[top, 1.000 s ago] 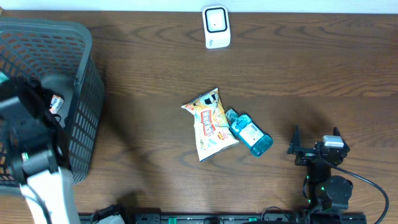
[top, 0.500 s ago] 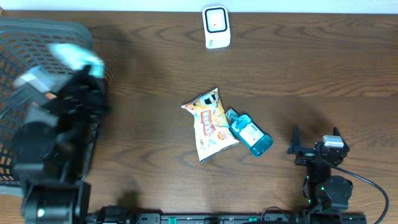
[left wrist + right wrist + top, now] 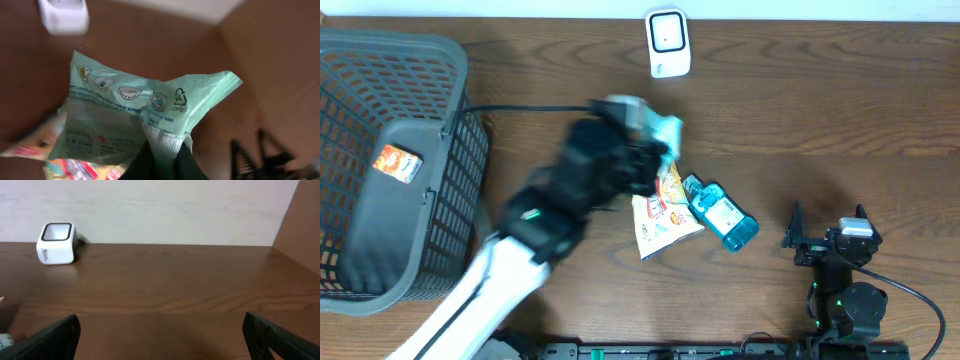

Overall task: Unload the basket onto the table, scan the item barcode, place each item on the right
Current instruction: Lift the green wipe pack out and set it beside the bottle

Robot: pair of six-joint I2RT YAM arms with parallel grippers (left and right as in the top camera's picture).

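A mint-green wipes pack hangs from my left gripper, which is shut on the pack's crimped end. In the overhead view the blurred left gripper holds this pack above the table's middle, below and slightly left of the white barcode scanner. The scanner shows blurred at the upper left of the left wrist view. The pack's printed side faces the wrist camera; I cannot make out a barcode. My right gripper rests open and empty at the lower right, its camera seeing the scanner far left.
A grey mesh basket stands at the left with a small orange item inside. A yellow snack bag and a blue bottle lie side by side mid-table, just under the left arm.
The left arm has swung from over the basket rightward to the table's middle, carrying the green pack. The right arm has not moved.
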